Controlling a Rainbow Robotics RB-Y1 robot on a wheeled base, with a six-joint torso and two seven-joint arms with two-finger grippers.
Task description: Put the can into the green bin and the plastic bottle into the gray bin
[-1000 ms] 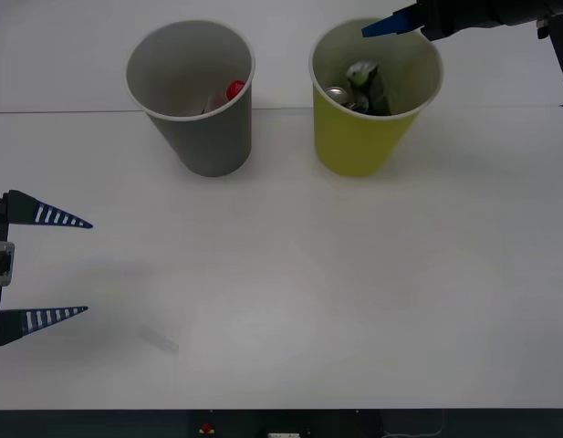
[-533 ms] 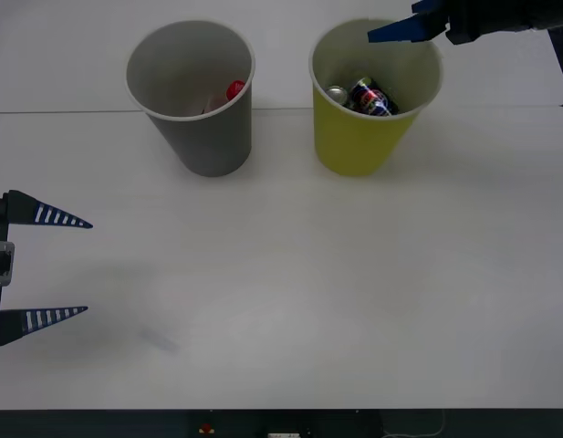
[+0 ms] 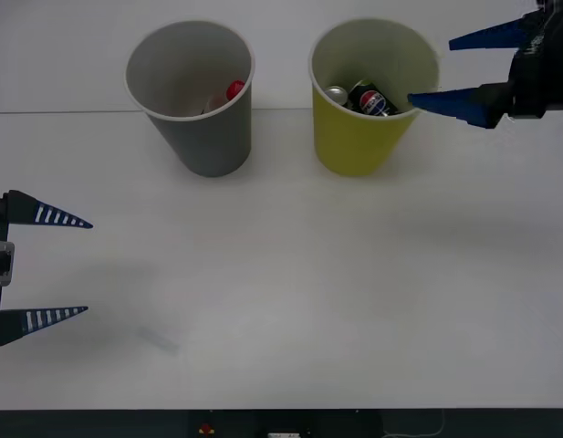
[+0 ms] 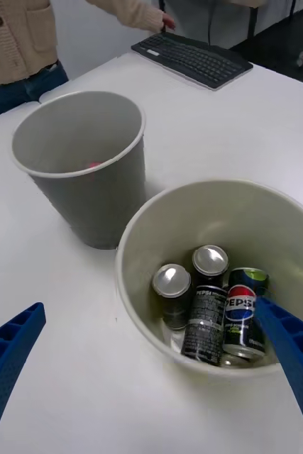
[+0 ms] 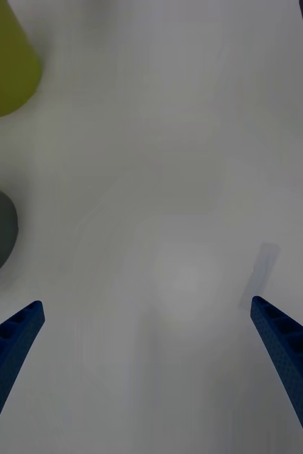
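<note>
Two grippers, both spread wide. Right gripper (image 3: 445,68) up at the far right, level, fingers pointing left toward the green bin (image 3: 359,151), lower fingertip just beside its rim, holding nothing. Left gripper (image 3: 88,266) low at the near left edge of the white table (image 3: 308,274), fingers pointing right, empty. Can (image 4: 242,312) lying inside the green bin among other cans (image 4: 172,291). Gray bin (image 3: 208,137) upright left of the green one, something red (image 3: 235,89) inside.

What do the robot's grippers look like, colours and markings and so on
Both grippers have two long, tapering, pointed blue fingers. The left gripper has white ribbed stripes on its fingers and a grey-and-black block between them. The right gripper joins a black wrist housing.
</note>
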